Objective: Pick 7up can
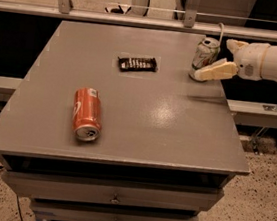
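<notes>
The 7up can (205,54) stands upright near the table's far right edge; it is white and silver with green markings. My gripper (214,61) reaches in from the right at the can's height. It is open. The near cream finger (215,71) lies along the can's front right side, its tip by the can's base. The far finger (236,44) shows to the right of the can, its tip in view. I cannot tell whether the fingers touch the can.
An orange soda can (87,114) lies on its side at the front left of the grey table (140,133). A dark flat packet (137,63) lies in the far middle. A railing runs behind the table. Drawers are below the front edge.
</notes>
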You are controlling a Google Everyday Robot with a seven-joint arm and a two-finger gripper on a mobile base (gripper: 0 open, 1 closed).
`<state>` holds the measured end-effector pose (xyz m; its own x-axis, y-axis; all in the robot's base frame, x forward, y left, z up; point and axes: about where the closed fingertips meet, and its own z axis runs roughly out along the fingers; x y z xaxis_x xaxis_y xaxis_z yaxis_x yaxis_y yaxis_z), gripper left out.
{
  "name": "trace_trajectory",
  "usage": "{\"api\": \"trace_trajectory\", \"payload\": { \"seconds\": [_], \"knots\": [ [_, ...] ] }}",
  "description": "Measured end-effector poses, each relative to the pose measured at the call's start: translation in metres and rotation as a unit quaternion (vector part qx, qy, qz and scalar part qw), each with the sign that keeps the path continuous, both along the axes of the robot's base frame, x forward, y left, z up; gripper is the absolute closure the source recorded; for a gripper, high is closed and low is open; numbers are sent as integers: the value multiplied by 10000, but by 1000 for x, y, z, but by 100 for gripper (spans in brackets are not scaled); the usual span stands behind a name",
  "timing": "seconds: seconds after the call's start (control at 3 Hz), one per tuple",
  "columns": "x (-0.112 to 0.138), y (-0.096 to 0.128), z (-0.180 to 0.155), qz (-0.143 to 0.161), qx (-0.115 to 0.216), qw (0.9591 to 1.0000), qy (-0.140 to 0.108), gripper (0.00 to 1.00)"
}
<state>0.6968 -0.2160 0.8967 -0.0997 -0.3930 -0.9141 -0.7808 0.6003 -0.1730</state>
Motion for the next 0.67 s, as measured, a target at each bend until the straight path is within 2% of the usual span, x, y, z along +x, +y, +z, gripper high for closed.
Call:
{"api": "trace_trajectory", "payload": {
  "seconds": [0.33, 0.67],
  "knots": [
    [23, 6, -5, -40, 282, 9996, -51, 17],
    [33, 13, -8, -63, 491, 9988, -25, 41]
  ]
}}
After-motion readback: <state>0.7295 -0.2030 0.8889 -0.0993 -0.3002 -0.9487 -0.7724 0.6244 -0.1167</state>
